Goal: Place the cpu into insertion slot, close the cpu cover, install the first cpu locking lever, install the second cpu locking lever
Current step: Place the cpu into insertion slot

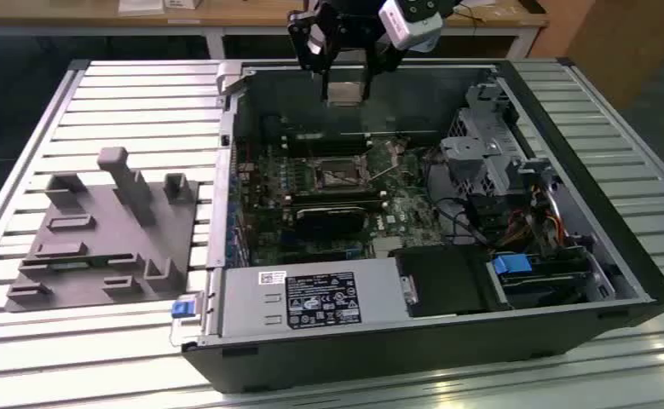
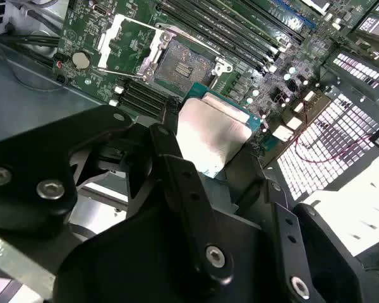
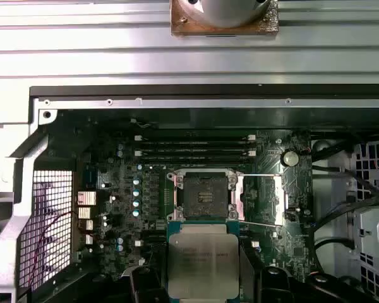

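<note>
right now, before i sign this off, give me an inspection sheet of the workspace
surface: slatted metal table carrying an open computer case, motherboard exposed
job's things: cpu held clear of the board, not yet in the insertion slot; slot bare; cpu cover stands open
clutter: grey moulded fixture on the table beside the case
grippers: gripper shut on the cpu
cables: bundled wires inside the case, apart from the slot
surroundings: wooden bench behind the table
</note>
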Motion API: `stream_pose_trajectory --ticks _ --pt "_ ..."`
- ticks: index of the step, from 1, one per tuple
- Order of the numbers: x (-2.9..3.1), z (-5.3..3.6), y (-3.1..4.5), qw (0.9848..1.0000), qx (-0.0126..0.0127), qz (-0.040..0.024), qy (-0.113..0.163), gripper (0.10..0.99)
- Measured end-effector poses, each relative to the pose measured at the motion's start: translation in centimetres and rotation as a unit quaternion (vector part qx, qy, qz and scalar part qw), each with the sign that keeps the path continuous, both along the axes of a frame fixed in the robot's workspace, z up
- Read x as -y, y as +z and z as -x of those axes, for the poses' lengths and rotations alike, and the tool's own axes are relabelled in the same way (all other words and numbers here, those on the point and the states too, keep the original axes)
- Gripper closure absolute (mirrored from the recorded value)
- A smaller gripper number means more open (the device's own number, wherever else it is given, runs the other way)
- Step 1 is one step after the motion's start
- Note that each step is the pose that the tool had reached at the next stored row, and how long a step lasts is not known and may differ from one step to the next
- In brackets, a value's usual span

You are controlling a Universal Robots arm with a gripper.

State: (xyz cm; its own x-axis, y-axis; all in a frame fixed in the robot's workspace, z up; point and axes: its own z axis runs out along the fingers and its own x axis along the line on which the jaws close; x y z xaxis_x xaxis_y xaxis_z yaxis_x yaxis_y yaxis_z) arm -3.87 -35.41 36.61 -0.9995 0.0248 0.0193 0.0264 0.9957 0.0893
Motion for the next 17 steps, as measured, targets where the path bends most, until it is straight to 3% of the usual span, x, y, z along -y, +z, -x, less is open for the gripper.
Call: stream_pose_trajectory --ticks 9,17 --pt "0.00 0.00 -0.01 1.0000 0.0000 0.0000 -0.008 0.545" --pt "0.00 0.01 -0.03 0.9993 0.0000 0.0001 -0.037 0.545"
